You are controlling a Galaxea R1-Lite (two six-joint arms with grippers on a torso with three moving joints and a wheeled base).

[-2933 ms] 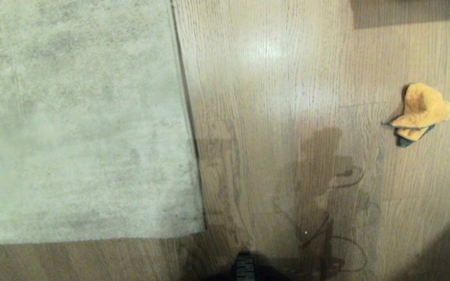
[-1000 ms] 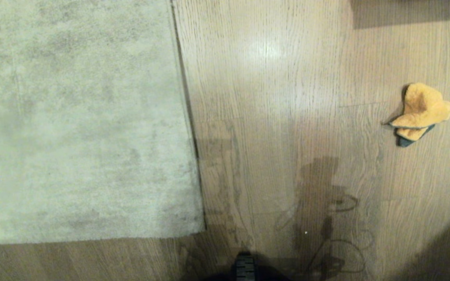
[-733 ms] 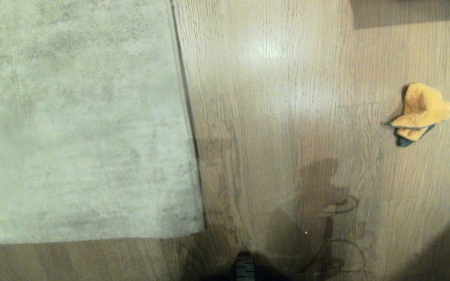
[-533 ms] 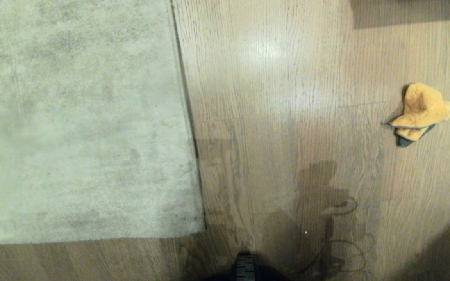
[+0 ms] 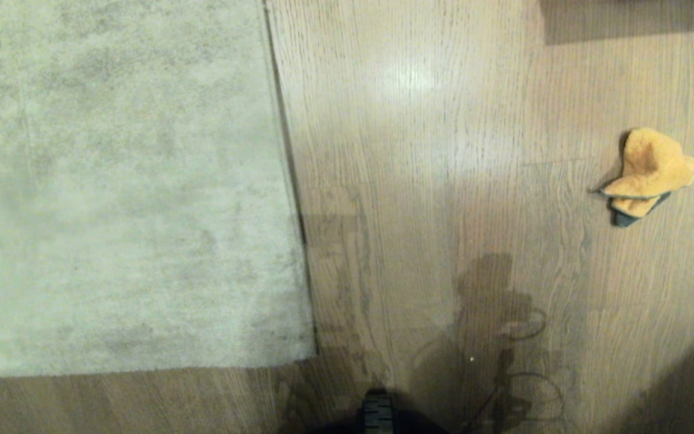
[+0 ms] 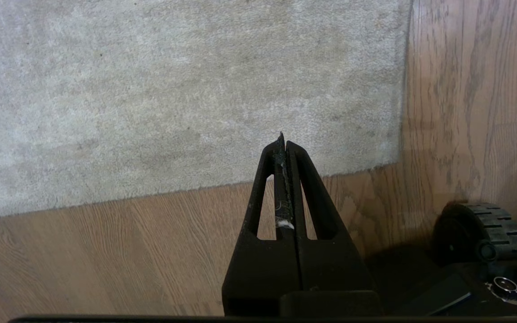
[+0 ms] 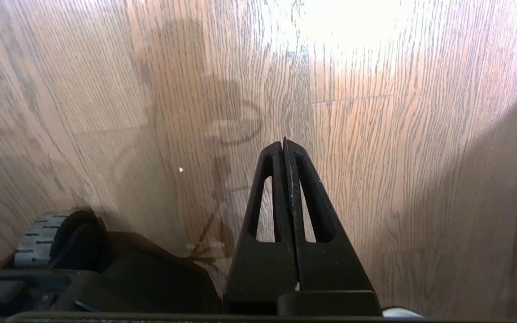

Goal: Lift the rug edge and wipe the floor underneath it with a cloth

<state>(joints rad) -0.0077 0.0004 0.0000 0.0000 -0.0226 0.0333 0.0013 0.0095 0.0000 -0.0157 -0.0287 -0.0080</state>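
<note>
The rug edge (image 5: 290, 181) lies flat on the floor (image 5: 419, 181), running from twelve toward six o'clock in the head view. The cloth (image 5: 648, 175) is seen crumpled at three o'clock, well apart from it. The left gripper (image 6: 284, 140) and right gripper (image 7: 283, 142) are pressed together, nothing held.

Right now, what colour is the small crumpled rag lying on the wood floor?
Orange-yellow with a dark edge, the small crumpled rag shows best in the head view.
</note>
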